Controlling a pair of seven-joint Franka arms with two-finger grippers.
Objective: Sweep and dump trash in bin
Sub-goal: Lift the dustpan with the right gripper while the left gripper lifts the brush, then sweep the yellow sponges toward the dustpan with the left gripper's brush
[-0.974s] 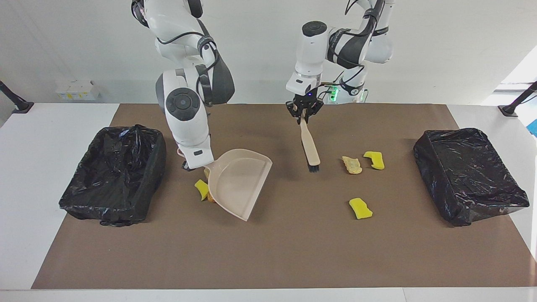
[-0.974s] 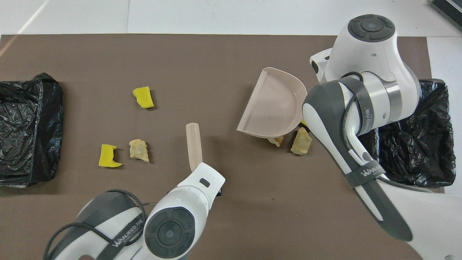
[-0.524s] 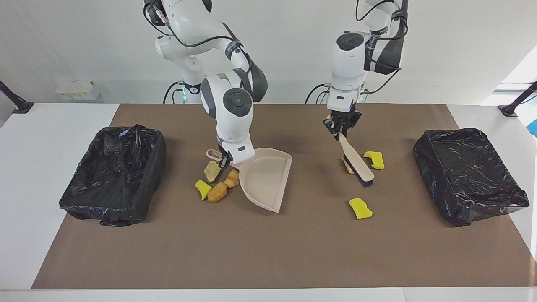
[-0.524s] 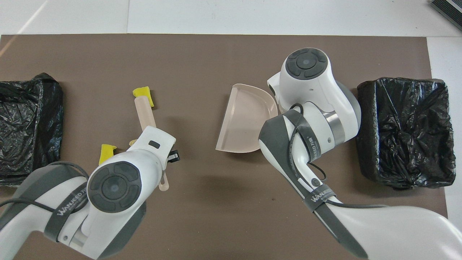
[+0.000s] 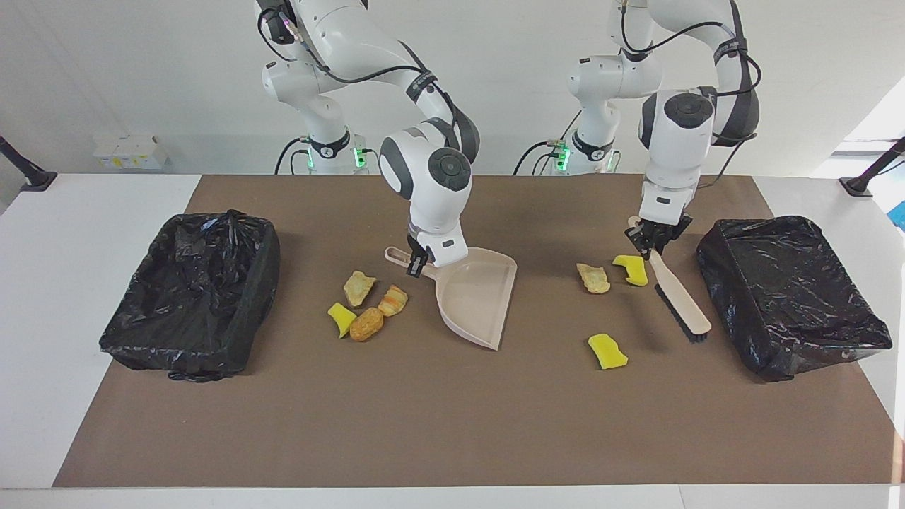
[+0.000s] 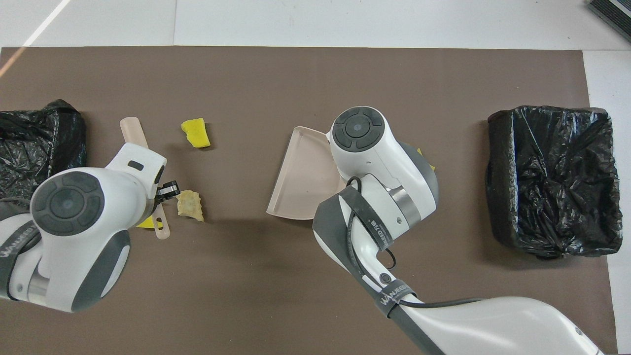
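My right gripper (image 5: pixel 418 260) is shut on the handle of the beige dustpan (image 5: pixel 475 297) (image 6: pixel 300 182), held over mid-table with its mouth toward the left arm's end. Several trash scraps lie between it and one bin: a beige chunk (image 5: pixel 359 286), two orange-brown lumps (image 5: pixel 393 300) (image 5: pixel 366 324) and a yellow sponge piece (image 5: pixel 341 318). My left gripper (image 5: pixel 654 237) is shut on the brush (image 5: pixel 680 297) (image 6: pixel 132 129), its bristles down beside the other bin. Near it lie a beige chunk (image 5: pixel 592 277) (image 6: pixel 190 204) and two yellow sponge pieces (image 5: pixel 631 268) (image 5: pixel 608 351) (image 6: pixel 195 133).
A black-bagged bin (image 5: pixel 191 293) (image 6: pixel 552 180) stands at the right arm's end of the brown mat, another (image 5: pixel 788 293) (image 6: pixel 39 143) at the left arm's end. In the overhead view my right arm covers the scraps beside the dustpan.
Both arms have swung toward the left arm's end. The dustpan has drawn away from the scraps it covered. The brush has crossed over the three scraps to the bin's side.
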